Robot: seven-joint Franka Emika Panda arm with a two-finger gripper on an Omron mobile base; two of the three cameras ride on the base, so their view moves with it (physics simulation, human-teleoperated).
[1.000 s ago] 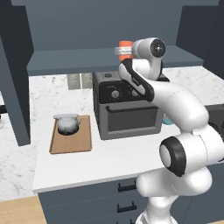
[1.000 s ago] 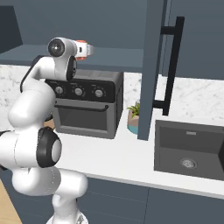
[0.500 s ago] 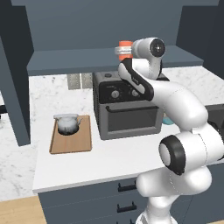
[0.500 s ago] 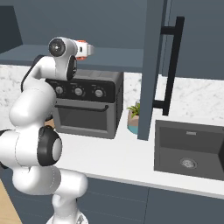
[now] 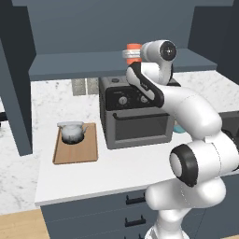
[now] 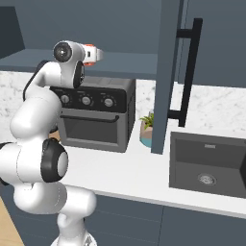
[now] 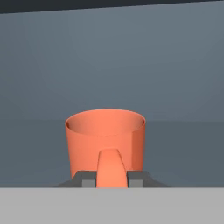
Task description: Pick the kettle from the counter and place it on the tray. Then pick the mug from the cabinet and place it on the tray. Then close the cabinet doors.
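The orange mug (image 7: 105, 138) stands upright on the shelf of the cabinet (image 5: 84, 63), its handle facing the hand camera. My gripper (image 7: 112, 179) is shut on that handle, one fingertip pressed to each side. From the base views the mug (image 5: 133, 48) (image 6: 89, 52) sits at the end of my raised hand, above the oven. The silvery kettle (image 5: 71, 132) rests on the far half of the wooden tray (image 5: 88, 151), on the white counter (image 5: 93, 172) left of the oven. The cabinet doors (image 6: 168, 72) (image 5: 14, 93) are swung open.
A black toaster oven (image 5: 135, 116) stands on the counter right under the mug. A teal-and-tan plant pot (image 6: 146, 132) is beside the oven, behind the open right door. A dark sink (image 6: 206, 163) lies at the right. Drawers with black handles (image 5: 135, 200) run under the counter.
The gripper's fingers have closed on the mug's handle. The arm has hardly moved and the mug is still on the shelf.
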